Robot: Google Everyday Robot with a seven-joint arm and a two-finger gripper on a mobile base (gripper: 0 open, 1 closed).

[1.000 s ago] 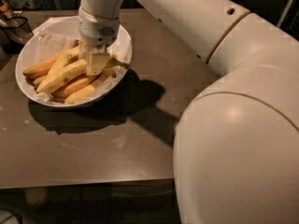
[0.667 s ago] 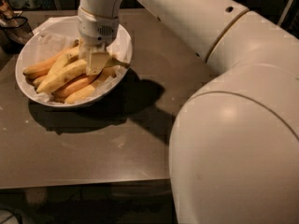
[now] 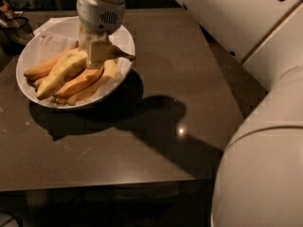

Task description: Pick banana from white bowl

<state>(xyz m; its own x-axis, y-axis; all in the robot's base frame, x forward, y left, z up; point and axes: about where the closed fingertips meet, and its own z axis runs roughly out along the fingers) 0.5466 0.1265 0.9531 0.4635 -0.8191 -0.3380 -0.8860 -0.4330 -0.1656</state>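
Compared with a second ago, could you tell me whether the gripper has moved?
Yes. Against the white bowl, which has stayed put, the gripper has risen slightly in the picture, toward the bowl's far rim, over the bananas.

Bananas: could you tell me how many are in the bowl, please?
4: an orange banana farthest left, the long pale banana under the gripper, a second orange banana below it, a pale banana nearest the white bowl's front. The gripper may hide more.

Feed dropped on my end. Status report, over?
Gripper over white bowl, against banana near its stem. It is being lifted. Shorter bananas packed alongside.
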